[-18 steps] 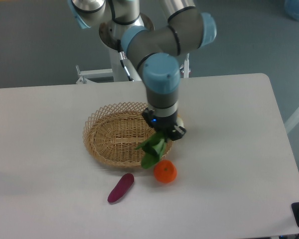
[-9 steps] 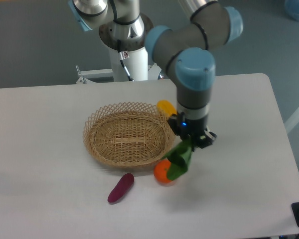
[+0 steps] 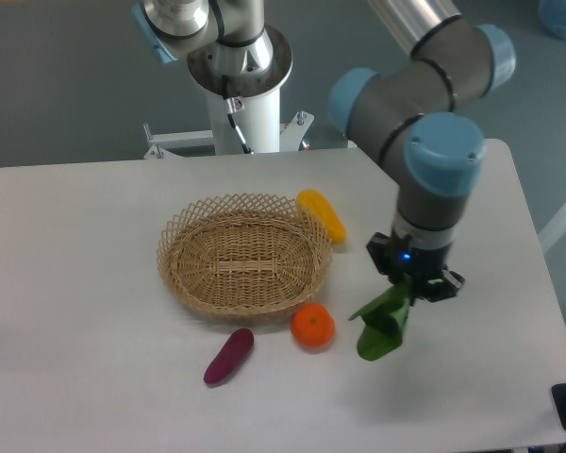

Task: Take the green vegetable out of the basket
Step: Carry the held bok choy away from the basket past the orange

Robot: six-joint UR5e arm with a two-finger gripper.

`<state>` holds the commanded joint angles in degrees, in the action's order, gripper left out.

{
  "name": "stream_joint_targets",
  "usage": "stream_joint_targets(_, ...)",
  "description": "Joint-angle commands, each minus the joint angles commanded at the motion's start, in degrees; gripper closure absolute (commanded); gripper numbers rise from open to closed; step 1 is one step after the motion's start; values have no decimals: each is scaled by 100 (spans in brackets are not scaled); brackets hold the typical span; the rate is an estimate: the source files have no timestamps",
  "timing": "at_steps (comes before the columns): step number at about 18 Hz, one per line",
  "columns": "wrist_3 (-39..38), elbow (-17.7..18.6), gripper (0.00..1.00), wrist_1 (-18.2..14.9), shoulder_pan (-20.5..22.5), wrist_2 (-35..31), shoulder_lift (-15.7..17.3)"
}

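Left to right: purple vegetable (image 3: 228, 356) on table, basket (image 3: 242, 251) with nothing visible inside, orange fruit (image 3: 313, 326) just beside its front rim, yellow vegetable (image 3: 323, 214) at its back right. Green vegetable (image 3: 382, 321) hangs right of basket, clear of it, leaves drooping. Gripper (image 3: 415, 286) clenched on its upper end. Looks light, floppy, bruisable; firmer stem is likely the better grip point.

- The basket (image 3: 243, 265) sits on the table (image 3: 94, 217), left of centre.
- An oblong vegetable (image 3: 323, 215) touches its right rim.
- A round fruit (image 3: 313, 327) and an eggplant-like piece (image 3: 228, 356) lie just before it.
- The leafy vegetable (image 3: 384, 321) hangs from the tool (image 3: 414, 286), right of the fruit.
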<state>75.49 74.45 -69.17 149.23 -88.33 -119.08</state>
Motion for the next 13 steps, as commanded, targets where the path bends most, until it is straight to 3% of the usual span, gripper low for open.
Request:
stream_joint_targets(4, 185, -281, 90, -9, 79, -9, -203)
stream_joint_targets(13, 194, -299, 90, 44, 80, -53, -352)
